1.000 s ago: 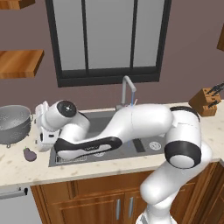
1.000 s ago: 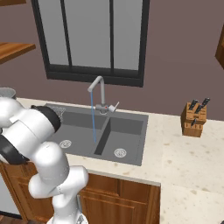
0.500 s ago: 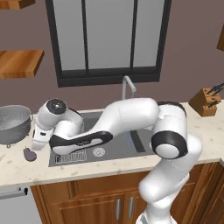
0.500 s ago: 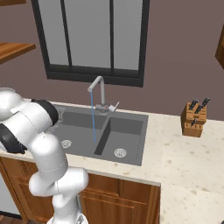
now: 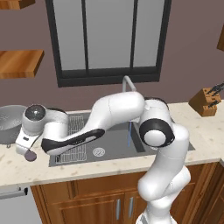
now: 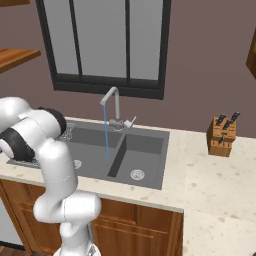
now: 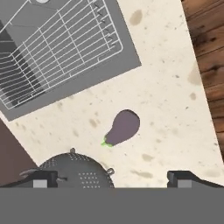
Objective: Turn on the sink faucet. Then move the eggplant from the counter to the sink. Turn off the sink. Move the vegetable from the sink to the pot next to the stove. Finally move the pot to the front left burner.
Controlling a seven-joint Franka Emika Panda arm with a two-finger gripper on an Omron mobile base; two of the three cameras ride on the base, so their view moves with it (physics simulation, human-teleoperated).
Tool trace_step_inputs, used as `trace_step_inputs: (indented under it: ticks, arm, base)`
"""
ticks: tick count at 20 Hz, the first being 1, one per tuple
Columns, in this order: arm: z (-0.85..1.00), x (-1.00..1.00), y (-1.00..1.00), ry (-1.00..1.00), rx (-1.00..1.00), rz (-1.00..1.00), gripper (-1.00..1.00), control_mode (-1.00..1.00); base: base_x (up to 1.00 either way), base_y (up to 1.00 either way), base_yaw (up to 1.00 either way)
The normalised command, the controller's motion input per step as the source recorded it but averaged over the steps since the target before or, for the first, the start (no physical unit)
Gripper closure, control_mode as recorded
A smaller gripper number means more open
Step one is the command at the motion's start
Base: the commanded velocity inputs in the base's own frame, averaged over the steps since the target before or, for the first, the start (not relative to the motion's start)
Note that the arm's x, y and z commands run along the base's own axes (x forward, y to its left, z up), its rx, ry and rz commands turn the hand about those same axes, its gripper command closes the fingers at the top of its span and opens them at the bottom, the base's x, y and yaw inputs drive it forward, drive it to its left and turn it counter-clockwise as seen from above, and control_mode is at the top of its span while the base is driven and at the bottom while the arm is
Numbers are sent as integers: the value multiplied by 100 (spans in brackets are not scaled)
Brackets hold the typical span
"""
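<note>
The eggplant [image 7: 123, 127] lies on the counter [image 7: 175, 87] between the sink's wire rack [image 7: 57, 48] and the silver colander [image 7: 76, 171]. In the left base view the eggplant [image 5: 29, 155] sits left of the sink [image 5: 116, 148], and my gripper [image 5: 25, 148] hovers right above it. The gripper [image 7: 112, 177] is open, its fingertips [image 7: 41, 177] wide apart with nothing between them. Water runs in a thin stream [image 6: 106, 137] from the sink faucet [image 6: 114, 102] into the sink [image 6: 145, 150]. The pot and the stove are out of view.
The colander [image 5: 9, 122] stands close behind the eggplant at the counter's left end. A wooden knife block [image 6: 222, 135] stands on the counter right of the sink. My arm stretches across the left basin. The counter's front edge is near the eggplant.
The arm has swung further left and down, carrying the hand from above the rack to just over the eggplant. The jaws stayed open and the water kept running.
</note>
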Motion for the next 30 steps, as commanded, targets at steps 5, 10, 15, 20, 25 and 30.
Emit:
trace_step_inputs:
  ticks: [5,10,15,20,25,30]
  arm:
    - [-7,9,2,24,2,-24,-100,-100]
    - [-12,19,0,17,5,-15,-100,-100]
    - [-27,13,0,8,5,-8,-100,-100]
    - [-32,9,-1,2,6,-7,-100,-100]
    - [-25,17,-3,4,8,-6,-100,-100]
    - [-30,25,-1,3,9,-8,-100,-100]
  base:
    - [0,0,0]
    - [0,0,0]
    - [0,0,0]
    - [0,0,0]
    - [0,0,0]
    - [0,0,0]
